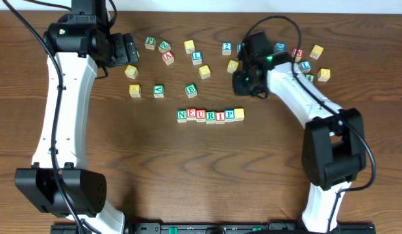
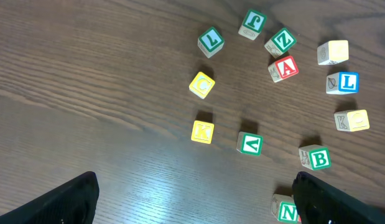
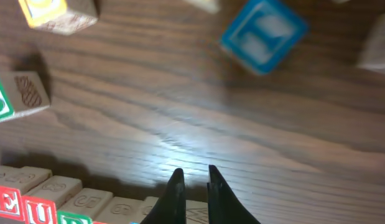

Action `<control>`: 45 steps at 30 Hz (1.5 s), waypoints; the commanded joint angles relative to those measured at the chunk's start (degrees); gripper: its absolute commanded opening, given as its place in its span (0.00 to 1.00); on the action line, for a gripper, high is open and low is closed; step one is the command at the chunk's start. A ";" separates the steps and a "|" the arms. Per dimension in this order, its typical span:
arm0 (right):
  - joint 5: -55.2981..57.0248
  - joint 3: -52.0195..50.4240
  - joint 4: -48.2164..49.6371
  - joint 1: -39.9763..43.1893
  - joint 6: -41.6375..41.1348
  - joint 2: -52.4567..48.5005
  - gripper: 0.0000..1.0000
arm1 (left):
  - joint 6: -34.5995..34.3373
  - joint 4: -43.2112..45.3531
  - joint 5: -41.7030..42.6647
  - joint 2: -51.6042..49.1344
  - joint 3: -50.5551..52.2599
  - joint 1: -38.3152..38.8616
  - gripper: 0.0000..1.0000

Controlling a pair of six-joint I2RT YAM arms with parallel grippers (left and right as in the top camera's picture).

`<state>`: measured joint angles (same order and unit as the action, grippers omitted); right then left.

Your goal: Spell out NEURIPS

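The lettered cubes stand in one row on the table: green N (image 1: 182,116), red E (image 1: 191,116), red U (image 1: 201,116), green R (image 1: 210,116), red I (image 1: 220,116), blue P (image 1: 230,116) and a yellow-faced cube (image 1: 239,114) at the right end. My right gripper (image 1: 243,88) hovers just behind the row's right end. In the right wrist view its fingers (image 3: 195,180) are close together and empty, with the E (image 3: 5,202) and U (image 3: 37,211) at lower left. My left gripper (image 2: 192,208) is wide open and empty at the far left, with the N (image 2: 288,211) well away from it.
Loose cubes lie behind the row: a green B (image 1: 191,90), a green V (image 1: 159,90), two yellow cubes (image 1: 134,90), a red A (image 1: 168,57), a blue L (image 1: 197,56) and a blue 2 (image 1: 226,47). More cubes cluster at the back right (image 1: 316,52).
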<state>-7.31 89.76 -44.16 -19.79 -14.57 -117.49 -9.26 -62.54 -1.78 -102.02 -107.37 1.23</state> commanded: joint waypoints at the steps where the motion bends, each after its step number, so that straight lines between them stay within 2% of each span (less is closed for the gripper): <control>1: 0.63 -0.68 0.31 -1.81 -2.23 -1.27 0.05 | -0.94 0.04 0.02 -0.74 0.33 -0.15 0.98; 5: 3.80 -0.68 0.13 -2.67 -5.29 -2.34 0.03 | -0.94 0.04 0.02 -0.74 0.33 -0.15 0.98; 45: 3.93 -1.40 -3.63 -2.82 -5.14 -4.37 0.02 | -0.94 0.04 0.02 -0.74 0.33 -0.15 0.98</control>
<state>-4.05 88.84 -47.53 -22.33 -19.07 -121.51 -9.26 -62.54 -1.78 -102.02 -107.37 1.23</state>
